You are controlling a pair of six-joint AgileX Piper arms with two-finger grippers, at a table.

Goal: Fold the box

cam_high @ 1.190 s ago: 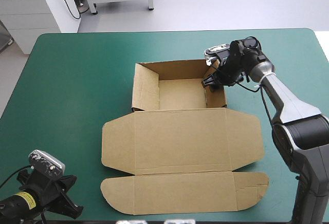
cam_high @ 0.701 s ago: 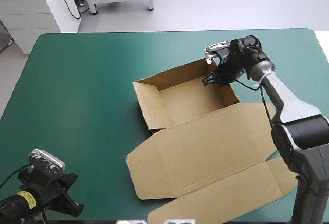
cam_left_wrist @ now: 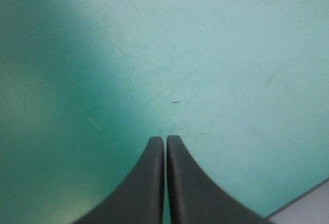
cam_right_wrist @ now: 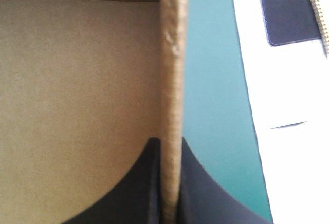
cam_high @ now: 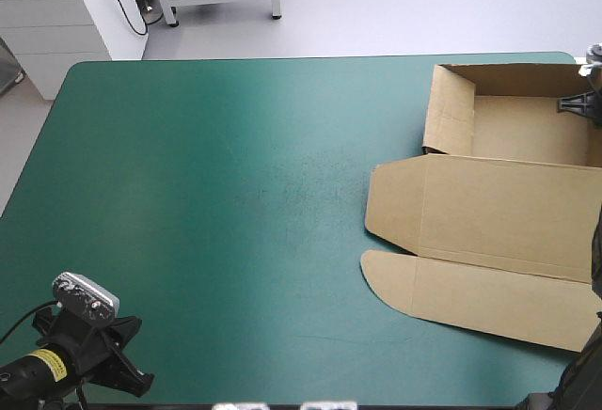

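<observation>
Risk at this stage centres on the brown cardboard box (cam_high: 489, 212), a cut sheet with an open tray at its far end and its lid panel and rounded flap lying flat toward the near edge. It sits at the far right of the worktop (cam_high: 207, 194) with the teal-green cover, and runs out of the high view on the right side. The right hand (cam_right_wrist: 171, 142) pinches the tray's raised right wall, black fingers all but pressed together with the board edge between them. In the right wrist view the worktop's right edge lies near that wall, so a pull to the right could, on this assessment, carry the box over the edge. The single-wall grip could also bend or untuck the wall. The tray appears empty, although its right part is cut off in the high view. The left hand (cam_left_wrist: 165, 137) hangs over bare cover by the near-left corner, fingers pressed together on nothing, well apart from the box and unable to steady it.
</observation>
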